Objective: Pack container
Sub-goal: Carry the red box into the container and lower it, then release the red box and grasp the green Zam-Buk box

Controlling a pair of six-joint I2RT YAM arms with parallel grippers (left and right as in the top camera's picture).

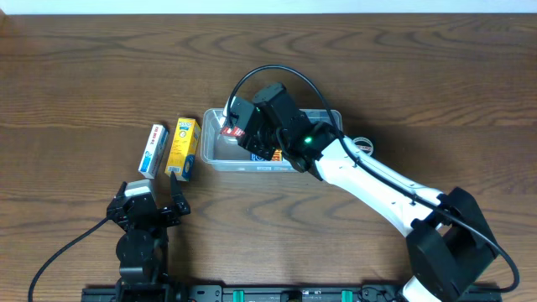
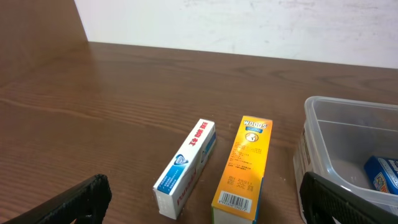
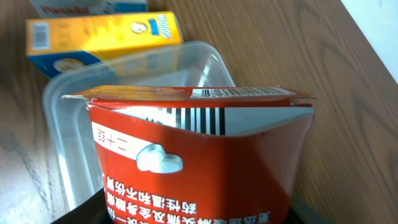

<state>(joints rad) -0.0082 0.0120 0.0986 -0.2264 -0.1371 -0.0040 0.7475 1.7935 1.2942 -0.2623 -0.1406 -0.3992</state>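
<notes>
The clear plastic container [image 1: 220, 155] sits mid-table; it also shows in the left wrist view [image 2: 323, 134] and the right wrist view [image 3: 68, 155]. A blue box [image 2: 382, 174] lies inside it. My right gripper [image 1: 239, 126] is shut on a red box [image 3: 199, 162] with white Chinese text, held over the container's left end. A yellow box [image 1: 182, 148] and a white-and-blue box [image 1: 153, 149] lie on the table left of the container. My left gripper [image 1: 153, 197] is open and empty, low near the front edge, in front of those two boxes [image 2: 242, 168] [image 2: 185, 167].
The dark wooden table [image 1: 84, 75] stretches left and back. A white wall [image 2: 249, 25] runs behind it. The right arm [image 1: 377, 180] reaches diagonally from the front right corner to the container.
</notes>
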